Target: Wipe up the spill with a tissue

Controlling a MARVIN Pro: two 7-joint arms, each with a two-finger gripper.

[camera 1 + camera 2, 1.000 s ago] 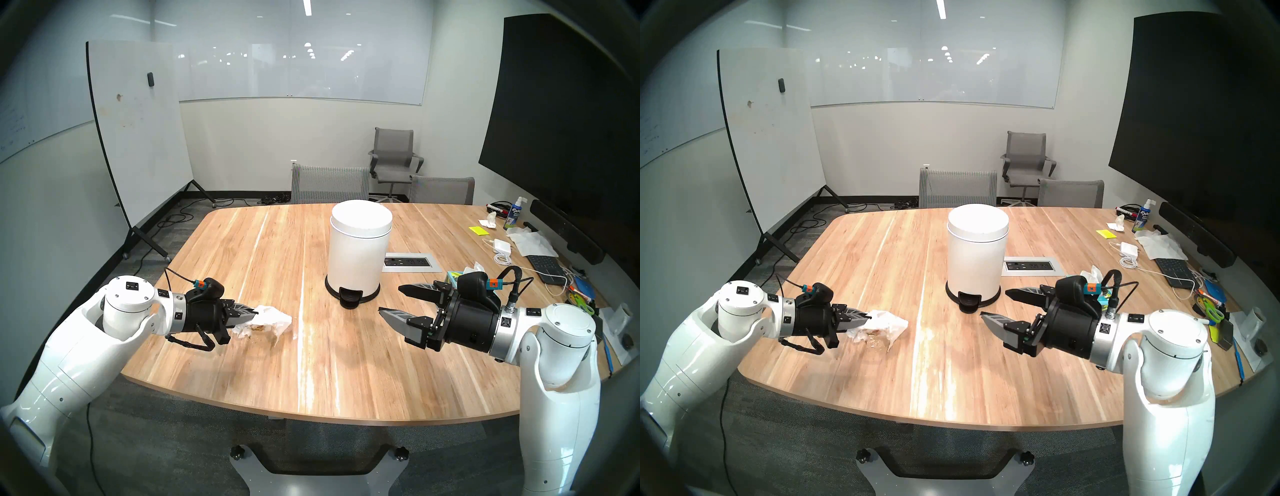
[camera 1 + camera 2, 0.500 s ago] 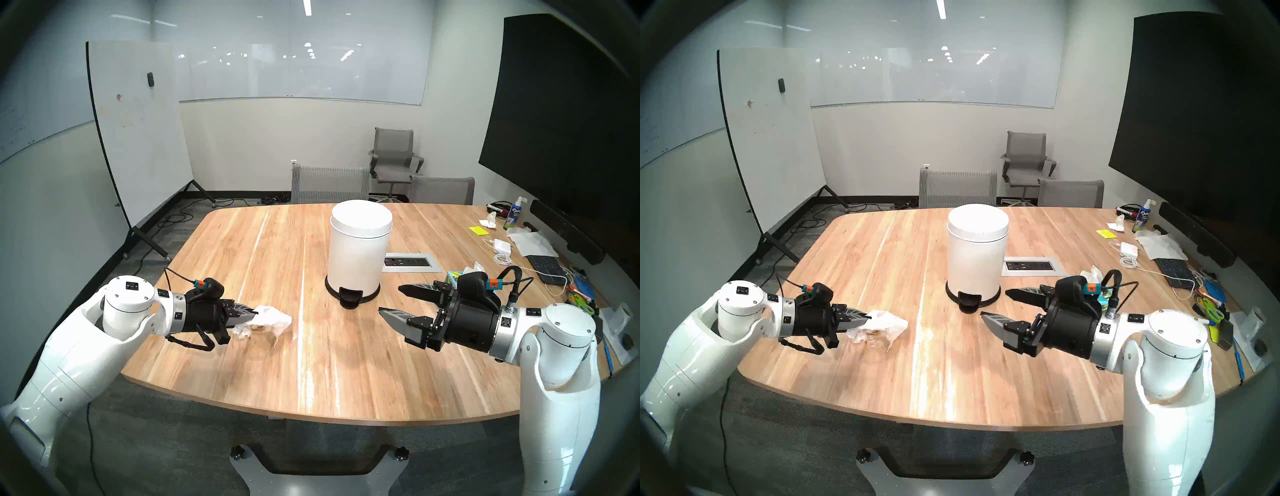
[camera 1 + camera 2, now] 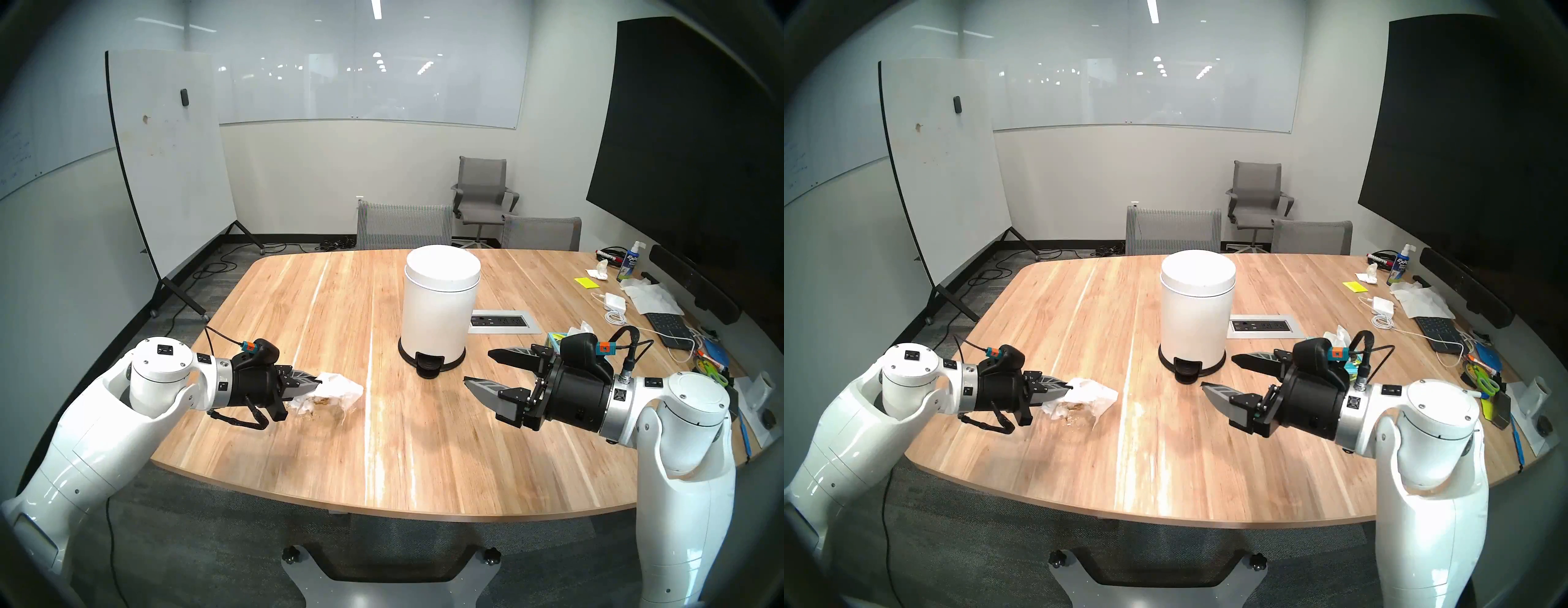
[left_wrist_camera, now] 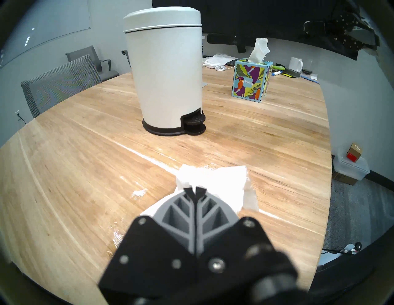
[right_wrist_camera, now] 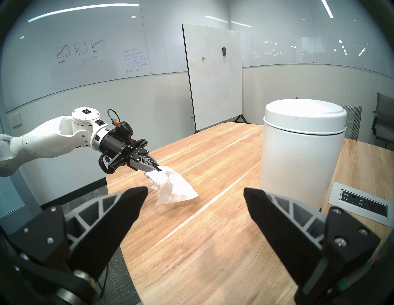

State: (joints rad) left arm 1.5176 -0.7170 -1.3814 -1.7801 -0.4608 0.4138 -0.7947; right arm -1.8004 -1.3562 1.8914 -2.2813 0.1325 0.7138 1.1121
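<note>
Left of the pedal bin (image 3: 439, 312), left tool (image 3: 317, 381) pinches stained tissue (image 3: 339, 388) over wet smear (image 3: 1074, 420); press flat, drag slowly; right tool (image 3: 481, 369) spread, idle

Head pair: high behind the near counter (image 3: 424, 467) edge, facing down and forward, nearly identical coverage. Left wrist: close over own fingers (image 4: 189, 215), facing the bin (image 4: 166, 70). Right wrist: facing across toward the opposite arm. Bin shared by all views.

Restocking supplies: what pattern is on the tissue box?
Tissue box: colourful tropical leaves and birds; left wrist view.
</note>
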